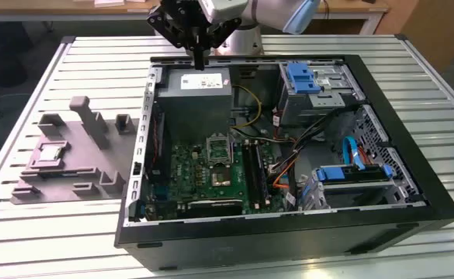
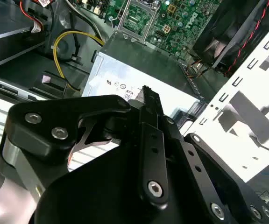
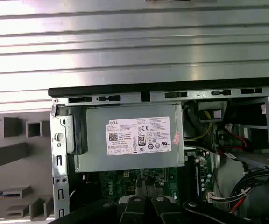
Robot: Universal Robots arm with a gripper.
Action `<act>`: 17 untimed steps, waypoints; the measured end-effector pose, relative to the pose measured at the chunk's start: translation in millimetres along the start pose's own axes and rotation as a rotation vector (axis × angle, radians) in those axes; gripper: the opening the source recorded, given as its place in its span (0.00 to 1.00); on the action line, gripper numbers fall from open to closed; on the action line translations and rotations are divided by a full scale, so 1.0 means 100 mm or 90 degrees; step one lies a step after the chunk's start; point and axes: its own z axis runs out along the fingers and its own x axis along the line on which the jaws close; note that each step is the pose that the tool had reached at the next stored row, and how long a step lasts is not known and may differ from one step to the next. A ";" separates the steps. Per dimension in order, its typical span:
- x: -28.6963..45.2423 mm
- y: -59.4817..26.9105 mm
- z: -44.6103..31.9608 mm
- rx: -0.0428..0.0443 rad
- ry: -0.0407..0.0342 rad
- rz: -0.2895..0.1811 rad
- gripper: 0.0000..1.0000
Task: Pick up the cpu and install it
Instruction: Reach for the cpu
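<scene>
Slatted table (image 1: 33,238) bears the cpu (image 1: 50,152) on a grey fixture (image 1: 68,174) — light, stiff, likely fragile, best pinched by opposite edges — well apart from the gripper (image 1: 199,64), closed on nothing.

Slatted metal table (image 1: 48,232), bearing open computer case (image 1: 289,239), grey fixture plate (image 1: 79,158)

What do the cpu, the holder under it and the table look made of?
The cpu: silvery metal top, dull sheen, pale rim. The holder: matte mauve-grey plastic, probably moulded or printed, judging by its blocky uniform shapes. The table: bare metal slats, likely aluminium, with brushed light streaks.
</scene>
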 end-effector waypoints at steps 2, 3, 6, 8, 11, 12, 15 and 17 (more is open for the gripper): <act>0.000 0.000 0.000 0.0000 0.0000 0.000 0.11; 0.001 0.000 0.000 0.0000 0.0000 0.000 0.11; 0.007 -0.001 0.000 0.0000 0.0000 0.000 0.11; 0.014 -0.001 0.000 0.0000 0.0000 0.000 0.11; 0.026 -0.002 -0.001 0.0000 0.0000 0.000 0.11; 0.029 -0.002 -0.001 0.0000 0.0000 0.000 0.11; 0.037 -0.003 -0.001 0.0000 0.0000 0.000 0.11; 0.043 -0.003 -0.001 0.0000 0.0000 0.000 0.11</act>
